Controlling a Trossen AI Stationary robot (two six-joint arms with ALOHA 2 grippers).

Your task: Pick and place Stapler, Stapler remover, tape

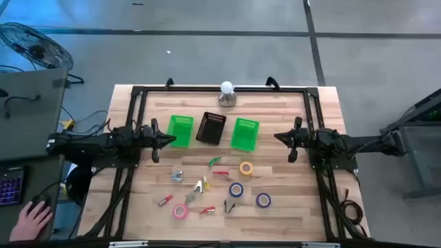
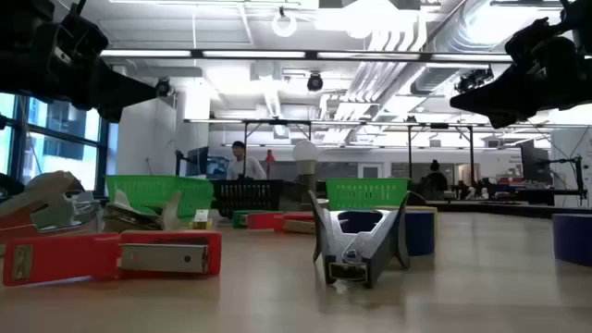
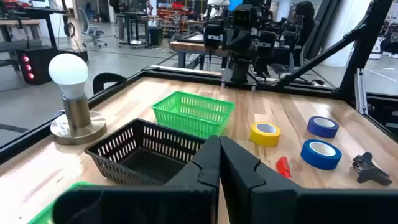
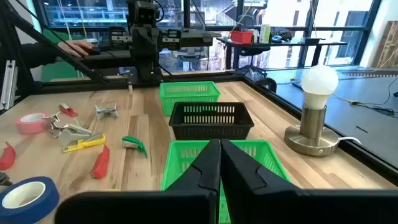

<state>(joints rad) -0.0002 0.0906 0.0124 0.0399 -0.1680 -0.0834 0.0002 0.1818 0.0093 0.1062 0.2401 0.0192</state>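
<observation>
Four tape rolls lie flat on the near half of the table: yellow [image 1: 246, 167], blue [image 1: 236, 189], purple [image 1: 263, 200] and pink [image 1: 180, 211]. Small staplers lie among them, red [image 2: 111, 254], green [image 1: 215, 161] and yellow [image 4: 84, 144]. A black staple remover [image 2: 361, 245] and a silvery one [image 4: 107, 112] rest there too. My left gripper [image 1: 165, 138] hangs shut over the left side, beside a green basket [image 1: 180, 130]. My right gripper [image 1: 279, 138] hangs shut over the right side, facing the other green basket [image 1: 245, 133]. Neither holds anything.
A black basket [image 1: 211, 128] stands between the two green ones. A lamp with a white bulb [image 1: 227, 93] stands at the far edge. A black frame [image 1: 138, 93] runs round the table. A person's hand [image 1: 31, 219] rests off the table's left, near a keyboard.
</observation>
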